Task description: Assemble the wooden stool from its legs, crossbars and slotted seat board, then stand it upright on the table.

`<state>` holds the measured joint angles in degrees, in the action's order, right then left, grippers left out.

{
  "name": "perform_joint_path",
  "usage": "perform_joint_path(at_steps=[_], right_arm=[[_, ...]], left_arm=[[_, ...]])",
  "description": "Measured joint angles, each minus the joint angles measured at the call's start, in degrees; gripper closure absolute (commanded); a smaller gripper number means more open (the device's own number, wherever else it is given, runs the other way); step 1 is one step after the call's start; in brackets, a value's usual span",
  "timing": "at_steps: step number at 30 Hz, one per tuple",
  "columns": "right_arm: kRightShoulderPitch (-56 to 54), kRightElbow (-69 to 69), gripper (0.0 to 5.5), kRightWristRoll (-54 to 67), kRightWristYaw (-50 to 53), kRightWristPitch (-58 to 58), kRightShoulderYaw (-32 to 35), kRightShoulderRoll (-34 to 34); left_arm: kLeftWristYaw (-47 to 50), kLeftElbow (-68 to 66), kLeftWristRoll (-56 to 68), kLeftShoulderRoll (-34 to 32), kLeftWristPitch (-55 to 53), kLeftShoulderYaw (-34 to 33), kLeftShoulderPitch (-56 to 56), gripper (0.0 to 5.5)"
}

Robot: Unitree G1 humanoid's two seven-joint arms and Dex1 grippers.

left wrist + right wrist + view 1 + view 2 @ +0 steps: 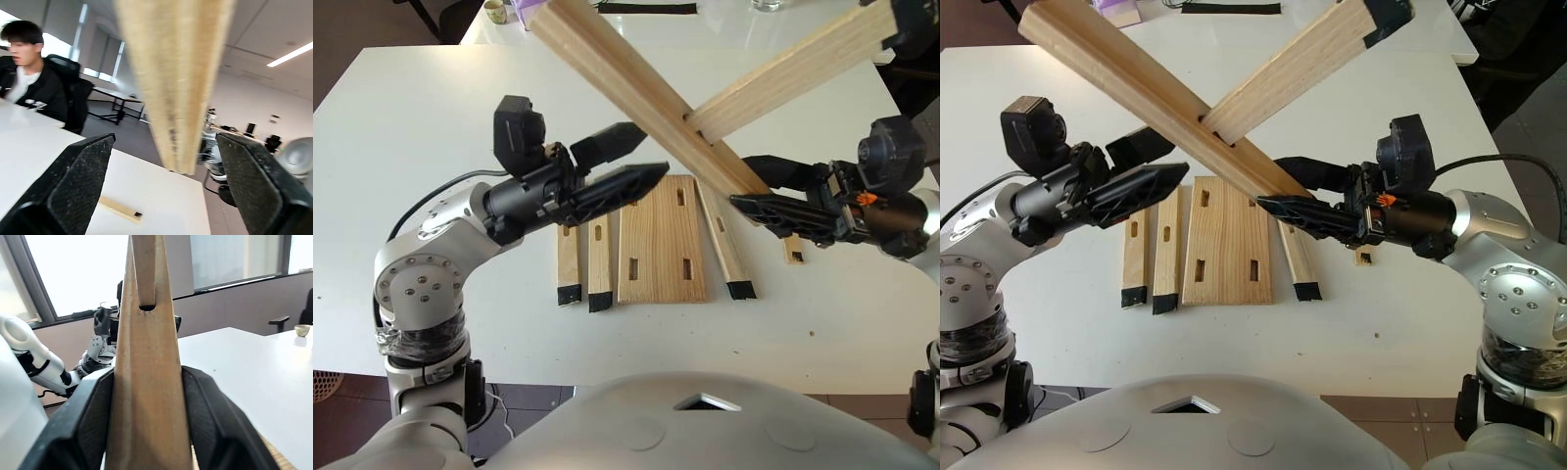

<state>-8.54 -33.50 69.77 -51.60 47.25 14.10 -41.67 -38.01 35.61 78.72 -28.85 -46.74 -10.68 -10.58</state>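
Right wrist view, right gripper (146,396): clamps the lower end of the slotted leg (146,347), one finger pressed to each flank.
Joint: carries a black-tipped bar (793,69) seated in the leg's slot, the two crossing, raised well above the table (411,147).
Left gripper (656,149): spread wide, straddles the leg above the joint, touches neither face.
Seat board (661,240): lies flat mid-table, nearer the near edge, slots up.
Pair of loose legs (584,264): rests just beside the board, toward the table's left edge.
Third loose leg (729,250): rests just beside the board, toward the right edge.
Step in hand: probably bracing the leg to press the bar home.
Doing it well: close the left fingers squarely on the flat faces near the slot, hold the right clamp firm, push along the slot's line, avoid any twist that could jam or lever the bar out.
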Motion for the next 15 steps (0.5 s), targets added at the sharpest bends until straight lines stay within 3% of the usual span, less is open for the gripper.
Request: perform_joint_path(at_steps=[6, 15], right_arm=[[-0.2, 0.6, 3.46, -0.2, -4.8, 0.5, -2.8, -2.3], [-0.5, 2.1, 3.46, -3.0, -8.3, 0.0, -4.6, -3.1]], left_arm=[[1.9, -0.8, 5.5, 0.1, 0.8, 0.7, -1.9, 1.91], [-3.5, -0.6, 3.0, -2.5, 2.4, 1.2, 1.0, 3.38]])
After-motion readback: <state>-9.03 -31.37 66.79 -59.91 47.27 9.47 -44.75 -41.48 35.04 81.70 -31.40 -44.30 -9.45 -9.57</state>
